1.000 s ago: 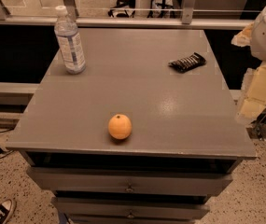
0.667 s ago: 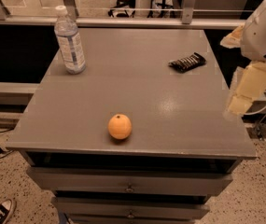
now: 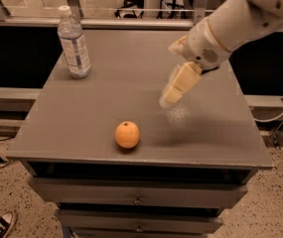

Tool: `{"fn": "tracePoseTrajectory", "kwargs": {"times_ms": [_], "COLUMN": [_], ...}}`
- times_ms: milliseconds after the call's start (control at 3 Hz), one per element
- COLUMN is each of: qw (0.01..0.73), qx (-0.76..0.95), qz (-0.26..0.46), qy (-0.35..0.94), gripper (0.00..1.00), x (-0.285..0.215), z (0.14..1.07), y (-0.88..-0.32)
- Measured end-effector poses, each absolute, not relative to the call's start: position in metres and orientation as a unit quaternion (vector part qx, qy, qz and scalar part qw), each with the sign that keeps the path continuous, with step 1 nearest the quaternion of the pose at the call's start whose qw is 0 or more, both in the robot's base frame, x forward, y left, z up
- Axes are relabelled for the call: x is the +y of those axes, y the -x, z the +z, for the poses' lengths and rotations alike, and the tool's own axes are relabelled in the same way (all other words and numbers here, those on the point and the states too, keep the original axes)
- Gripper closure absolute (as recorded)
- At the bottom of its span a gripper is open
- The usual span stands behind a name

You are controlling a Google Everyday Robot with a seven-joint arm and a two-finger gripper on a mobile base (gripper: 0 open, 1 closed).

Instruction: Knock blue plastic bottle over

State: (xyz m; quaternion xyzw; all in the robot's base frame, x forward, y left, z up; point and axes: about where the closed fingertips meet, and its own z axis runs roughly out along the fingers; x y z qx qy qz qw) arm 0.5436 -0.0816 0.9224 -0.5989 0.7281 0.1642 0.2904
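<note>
My gripper [image 3: 173,90] hangs over the middle of the table [image 3: 101,93]; it is spread wide open. The blue plastic bottle [image 3: 74,43] stands upright at the far left corner, well apart.

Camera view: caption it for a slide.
Robot hand above the table, right of centre; blue plastic bottle upright far-left; orange near front edge.

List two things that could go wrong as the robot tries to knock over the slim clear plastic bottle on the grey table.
1. The slim clear plastic bottle stands upright near the grey table's back left corner, so a push could send it off the edge.
2. The gripper hovers over the table's right half, apart from the bottle; a low sweep might clip the round orange fruit near the front edge.
</note>
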Motion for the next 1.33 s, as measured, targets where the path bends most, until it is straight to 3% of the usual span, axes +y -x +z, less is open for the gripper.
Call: {"fn": "tracePoseTrajectory", "kwargs": {"times_ms": [333,1000,1333], "qw": [0.326,0.351,0.401], "qx": [0.706,0.7,0.686], "qz": [0.204,0.209,0.226], "qy": [0.595,0.586,0.564], "gripper": [0.0,0.0,0.0], "x": [-0.037,-0.026,0.008], "z": [0.924,0.921,0.914], "y": [-0.572,-0.583,-0.616]}}
